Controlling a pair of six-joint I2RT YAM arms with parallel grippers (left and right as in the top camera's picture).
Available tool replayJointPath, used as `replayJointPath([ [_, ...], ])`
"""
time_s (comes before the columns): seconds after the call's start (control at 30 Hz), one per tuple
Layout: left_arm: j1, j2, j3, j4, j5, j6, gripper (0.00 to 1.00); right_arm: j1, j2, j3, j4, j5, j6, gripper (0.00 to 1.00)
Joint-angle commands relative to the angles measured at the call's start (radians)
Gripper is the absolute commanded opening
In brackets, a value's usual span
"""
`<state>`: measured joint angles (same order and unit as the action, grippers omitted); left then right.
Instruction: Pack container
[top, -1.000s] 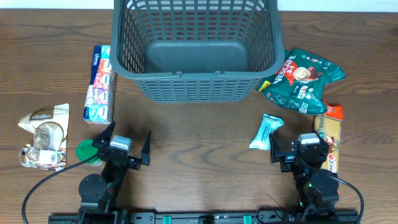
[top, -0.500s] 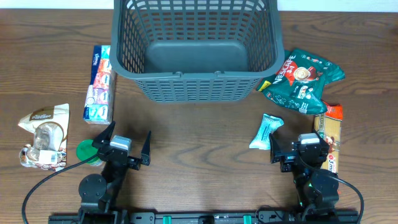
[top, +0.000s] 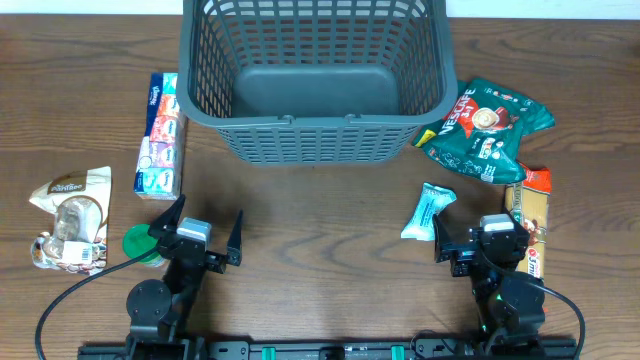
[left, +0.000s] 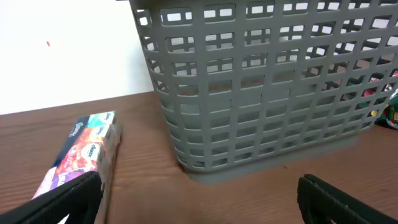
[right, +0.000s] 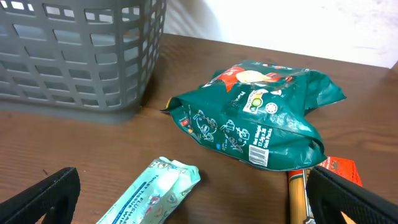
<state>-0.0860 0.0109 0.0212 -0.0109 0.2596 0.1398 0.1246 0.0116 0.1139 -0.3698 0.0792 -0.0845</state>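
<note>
The dark grey slatted container (top: 312, 75) stands empty at the back middle of the table; it also shows in the left wrist view (left: 261, 87) and the right wrist view (right: 74, 56). My left gripper (top: 205, 238) is open and empty near the front left. My right gripper (top: 480, 240) is open and empty near the front right, with a pale green wipes pack (top: 427, 211) (right: 152, 196) just ahead of its left finger. A green Nescafe bag (top: 485, 130) (right: 255, 118) lies right of the container.
A tissue pack (top: 162, 135) (left: 81, 155) lies left of the container. A clear snack bag (top: 70, 218) and a green lid (top: 140, 243) lie at the left. A yellow-orange spaghetti pack (top: 528, 215) (right: 298, 199) lies by the right gripper.
</note>
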Motion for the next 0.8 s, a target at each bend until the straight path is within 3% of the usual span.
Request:
replayJointPath([
  [0.0,0.000,-0.007,-0.017,-0.037,0.024,0.020,0.98,-0.008,-0.006,-0.004,0.000,-0.001,-0.002,0.99],
  [0.43,0.000,-0.007,-0.017,-0.035,0.020,0.021,0.99,-0.008,-0.006,-0.004,0.000,-0.001,0.006,0.99],
  [0.5,0.000,-0.007,-0.017,-0.035,0.021,0.017,0.99,-0.008,-0.006,-0.004,0.000,-0.001,0.066,0.99],
  [0.63,0.000,-0.007,-0.017,-0.035,0.003,-0.071,0.99,-0.008,0.000,-0.003,-0.003,-0.009,0.284,0.99],
  [0.77,0.000,-0.007,0.009,-0.064,-0.103,-0.286,0.99,-0.008,0.017,0.019,-0.005,-0.087,0.360,0.99],
])
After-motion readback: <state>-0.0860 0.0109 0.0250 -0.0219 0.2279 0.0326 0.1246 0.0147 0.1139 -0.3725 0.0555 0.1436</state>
